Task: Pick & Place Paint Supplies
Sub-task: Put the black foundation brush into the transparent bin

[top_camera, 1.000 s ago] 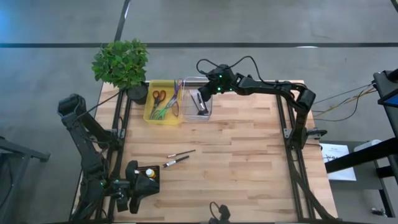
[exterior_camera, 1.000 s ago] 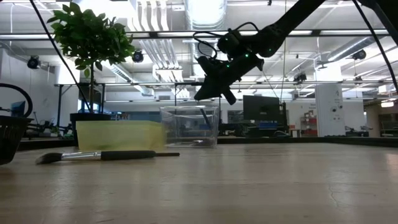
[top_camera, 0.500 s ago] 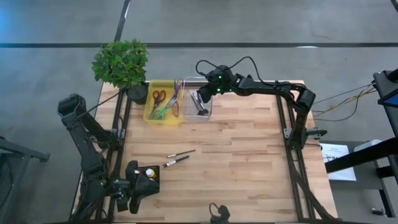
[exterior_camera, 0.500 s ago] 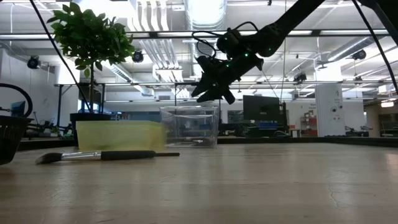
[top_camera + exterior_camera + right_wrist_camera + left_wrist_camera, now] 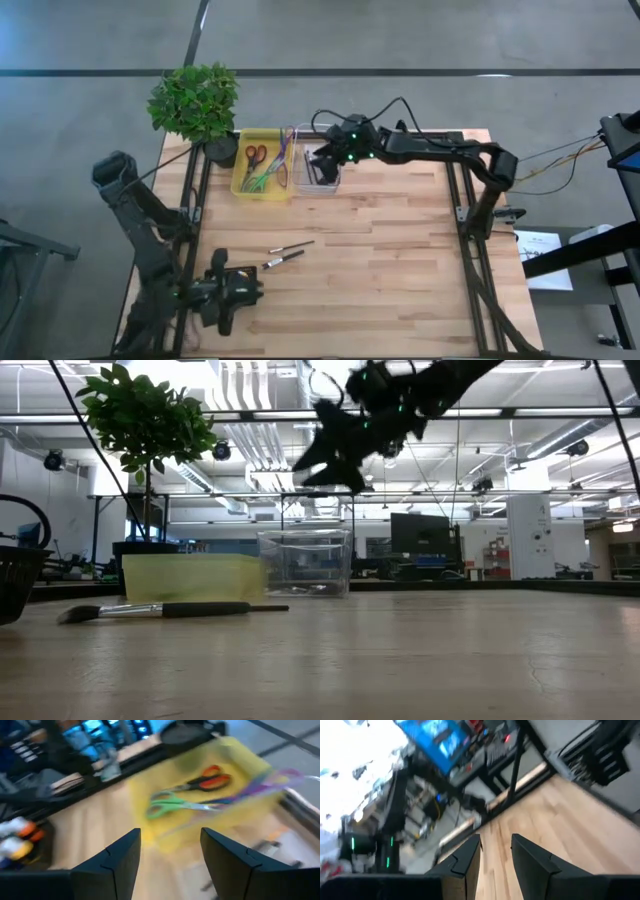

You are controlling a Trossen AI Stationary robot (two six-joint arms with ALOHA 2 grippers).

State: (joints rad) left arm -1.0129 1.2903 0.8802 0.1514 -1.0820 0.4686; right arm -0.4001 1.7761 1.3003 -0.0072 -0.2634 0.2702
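I see the desk (image 5: pixel 380 250) with my right arm stretched across its far side, and the right hand (image 5: pixel 322 162) now sits higher above the clear bin (image 5: pixel 318 172) than it did a second ago, when it was shut and lower over the bin. In its wrist view the jaws stand open with nothing between them, so I judge it has just let an item go into the bin and is pulling up; what lies in the bin I cannot make out.

The yellow tray (image 5: pixel 262 164) of scissors (image 5: pixel 192 792) sits just beside the bin, untouched.

My left arm has swung too: the left hand (image 5: pixel 228 293) now lies turned at the near left corner, jaws a little apart and empty in its wrist view.

Two paintbrushes (image 5: pixel 285 253) remain on the desk near that hand, well apart from the bin, so I reckon they are next.
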